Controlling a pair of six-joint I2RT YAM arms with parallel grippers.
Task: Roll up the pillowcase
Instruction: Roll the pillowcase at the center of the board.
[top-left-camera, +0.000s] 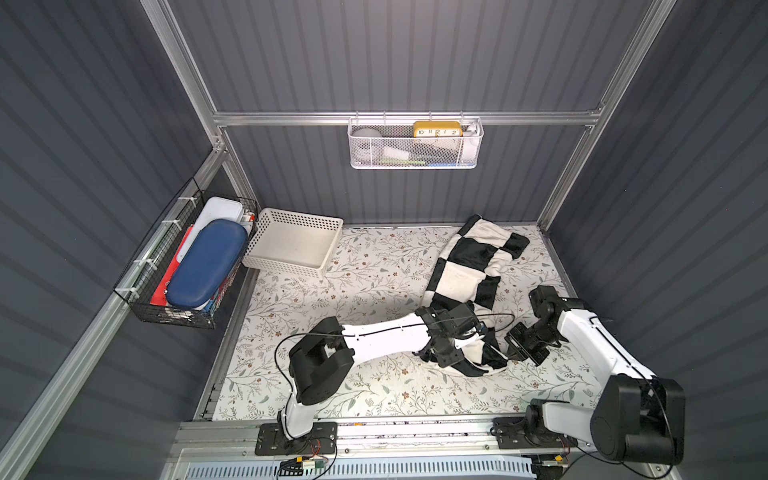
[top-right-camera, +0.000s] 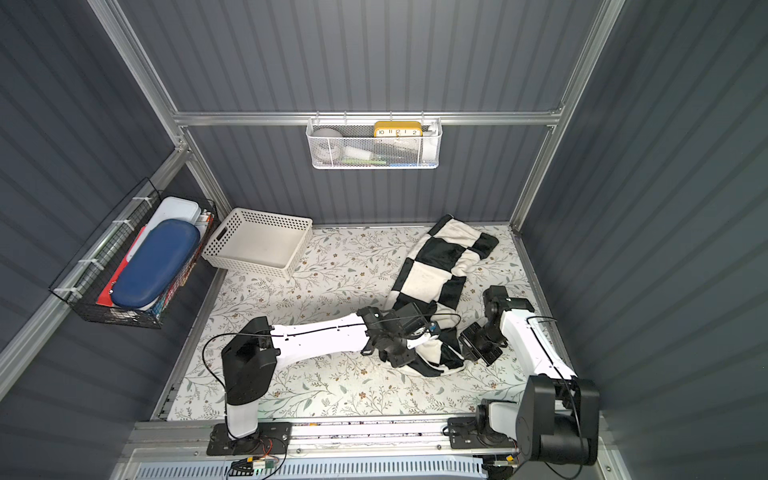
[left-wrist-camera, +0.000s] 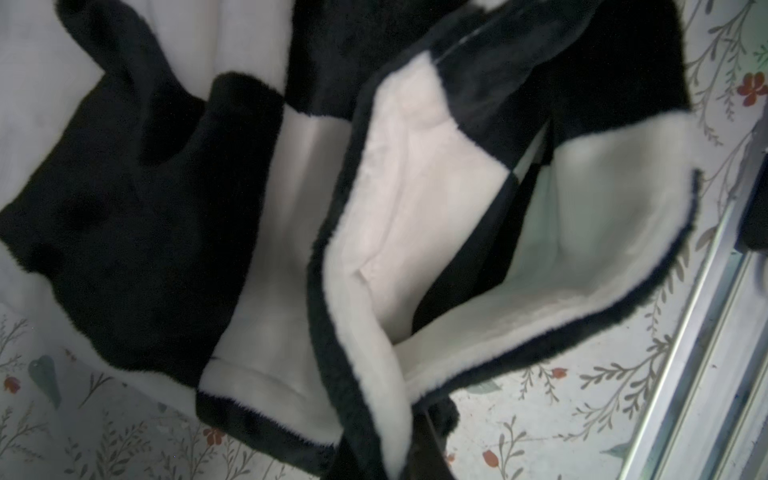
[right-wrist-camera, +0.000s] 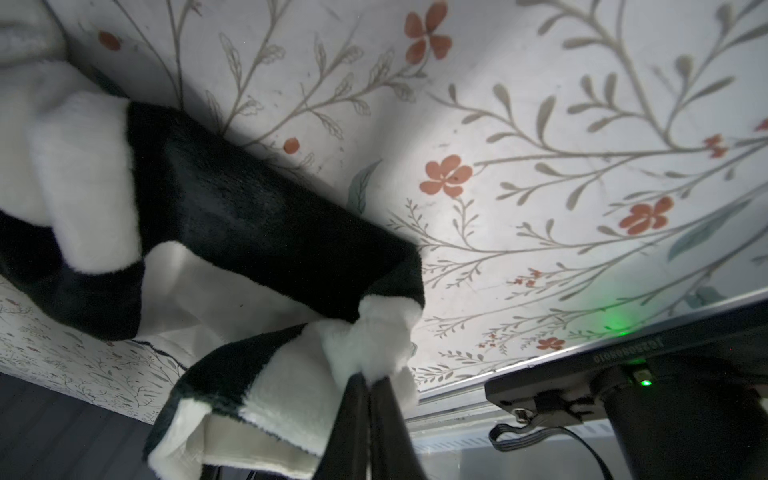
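Note:
The black and white checkered pillowcase (top-left-camera: 461, 274) (top-right-camera: 424, 278) lies bunched in a long strip on the right of the table, from the back corner toward the front. Both grippers meet at its near end. In the left wrist view the plush folds (left-wrist-camera: 415, 187) fill the picture, and a cloth edge runs down into my left gripper (left-wrist-camera: 415, 449) (top-left-camera: 486, 343), which is shut on it. My right gripper (right-wrist-camera: 369, 380) (top-left-camera: 507, 355) is shut on a white corner of the pillowcase (right-wrist-camera: 249, 216), lifted a little off the table.
A white perforated basket (top-left-camera: 291, 245) stands at the back left on the floral covering (top-left-camera: 353, 291). A black wire basket (top-left-camera: 166, 316) with a blue case hangs on the left wall. On the back wall hangs a white mesh basket (top-left-camera: 415, 162). An aluminium rail (top-left-camera: 415, 428) borders the front.

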